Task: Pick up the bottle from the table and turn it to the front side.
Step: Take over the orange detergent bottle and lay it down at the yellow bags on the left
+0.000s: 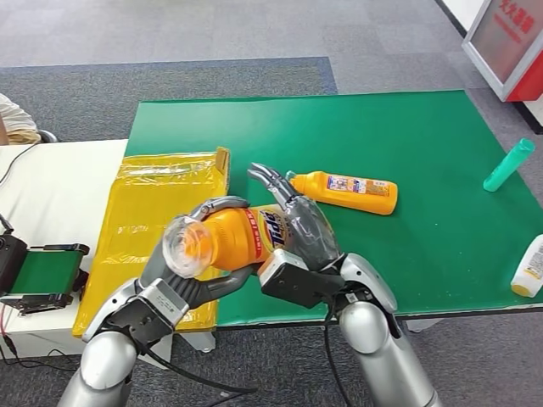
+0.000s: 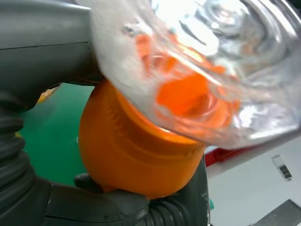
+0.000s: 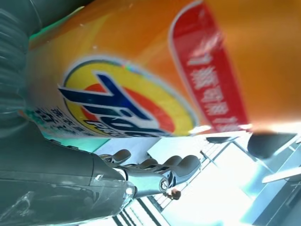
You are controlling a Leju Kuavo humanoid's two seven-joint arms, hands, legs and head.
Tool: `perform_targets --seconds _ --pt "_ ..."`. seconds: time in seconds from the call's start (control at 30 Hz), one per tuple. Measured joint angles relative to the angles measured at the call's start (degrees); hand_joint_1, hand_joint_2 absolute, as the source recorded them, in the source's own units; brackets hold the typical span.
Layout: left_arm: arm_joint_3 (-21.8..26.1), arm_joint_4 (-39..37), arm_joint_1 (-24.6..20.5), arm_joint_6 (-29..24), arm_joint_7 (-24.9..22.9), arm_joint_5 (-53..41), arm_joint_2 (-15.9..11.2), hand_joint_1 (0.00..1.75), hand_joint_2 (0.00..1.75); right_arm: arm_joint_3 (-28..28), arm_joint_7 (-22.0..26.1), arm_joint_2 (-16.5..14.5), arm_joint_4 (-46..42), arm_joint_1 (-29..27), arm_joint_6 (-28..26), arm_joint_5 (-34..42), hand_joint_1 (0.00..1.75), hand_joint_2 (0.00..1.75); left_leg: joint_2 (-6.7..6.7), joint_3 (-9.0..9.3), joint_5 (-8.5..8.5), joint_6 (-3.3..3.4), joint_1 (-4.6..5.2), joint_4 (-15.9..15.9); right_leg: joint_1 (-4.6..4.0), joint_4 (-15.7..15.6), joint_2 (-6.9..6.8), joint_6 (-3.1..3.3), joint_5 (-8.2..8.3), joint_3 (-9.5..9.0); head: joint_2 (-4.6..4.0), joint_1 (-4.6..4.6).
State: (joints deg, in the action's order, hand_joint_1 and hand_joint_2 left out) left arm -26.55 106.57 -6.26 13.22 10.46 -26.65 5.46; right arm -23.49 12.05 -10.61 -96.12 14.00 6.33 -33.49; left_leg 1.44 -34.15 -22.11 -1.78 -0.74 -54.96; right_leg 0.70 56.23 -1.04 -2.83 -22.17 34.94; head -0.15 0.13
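An orange Tide bottle (image 1: 246,236) (image 3: 149,56) lies sideways in the air over the near edge of the green table (image 1: 416,254), its clear cap (image 1: 182,246) (image 2: 199,70) pointing left and its label facing up. My left hand (image 1: 192,284) grips the neck just behind the cap, with the thumb (image 2: 106,207) under the orange shoulder (image 2: 135,155). My right hand (image 1: 304,229) lies against the bottle's base end. Its fingers (image 1: 269,180) (image 3: 160,165) are stretched out and stand apart from the bottle.
A second orange bottle (image 1: 345,191) lies on the table behind my hands. At the right are a teal bottle (image 1: 509,165) and a white bottle (image 1: 530,267). A yellow box (image 1: 160,220) covers the table's left end, beside a small conveyor (image 1: 45,275). A red-and-white cabinet (image 1: 512,42) stands far right.
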Motion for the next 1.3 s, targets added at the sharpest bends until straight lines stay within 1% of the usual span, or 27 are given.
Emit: perform_targets --seconds 0.13,0.3,0.5,0.63,0.73,1.1,1.3 --pt "0.61 0.55 0.63 -0.72 0.95 -2.95 0.65 1.75 1.75 0.14 -0.3 -0.07 -0.31 0.0 0.05 0.11 0.0 1.75 0.0 0.0 0.0 0.0 0.0 0.0 0.0 0.0 0.0 0.0 0.0 0.0 0.0 -0.01" --pt "1.73 1.14 1.37 -0.79 0.98 -1.45 1.32 1.75 1.75 0.22 -0.49 -0.1 -0.72 -0.01 0.04 0.09 0.0 1.75 0.0 0.0 0.0 0.0 0.0 0.0 0.0 0.0 0.0 0.0 0.0 0.01 0.0 0.0" --pt "2.64 1.58 1.65 -1.57 0.74 -2.72 1.75 1.75 1.75 0.57 -0.55 -0.19 -1.07 -0.01 0.01 0.06 0.0 1.75 0.0 0.0 0.0 0.0 0.0 0.0 0.0 0.0 0.0 0.0 0.0 0.01 0.0 0.0" --pt "3.66 1.99 1.7 -4.25 -0.06 -9.23 2.04 1.75 1.75 1.37 -0.93 -0.22 -1.67 0.03 -0.28 -0.17 0.0 1.75 0.0 0.01 0.0 0.0 0.0 0.0 0.0 0.0 0.0 0.0 0.0 0.01 0.0 0.01" --pt "5.03 2.29 1.81 -5.22 -0.36 -13.82 2.27 1.75 1.75 2.23 -1.37 -0.26 -2.54 0.16 -0.5 -0.44 0.0 1.75 0.0 0.01 0.01 0.0 0.0 0.0 0.0 0.0 0.0 0.0 0.0 0.02 0.0 0.0" --pt "6.79 3.03 1.85 -7.28 -0.14 -21.7 3.55 1.75 1.75 3.64 -1.8 -0.69 -3.94 0.34 -0.54 -0.81 0.0 1.75 0.0 0.0 0.0 0.0 0.0 0.0 0.0 0.0 0.0 0.0 0.0 0.02 0.0 0.01" --pt "7.05 3.31 1.85 -10.77 -1.73 -31.73 3.66 1.75 1.75 4.05 -2.07 -0.8 -4.22 0.42 -0.62 -0.88 0.0 1.75 0.0 0.01 0.01 -0.01 0.0 0.0 0.0 0.0 0.01 0.01 0.0 0.02 0.0 0.01"
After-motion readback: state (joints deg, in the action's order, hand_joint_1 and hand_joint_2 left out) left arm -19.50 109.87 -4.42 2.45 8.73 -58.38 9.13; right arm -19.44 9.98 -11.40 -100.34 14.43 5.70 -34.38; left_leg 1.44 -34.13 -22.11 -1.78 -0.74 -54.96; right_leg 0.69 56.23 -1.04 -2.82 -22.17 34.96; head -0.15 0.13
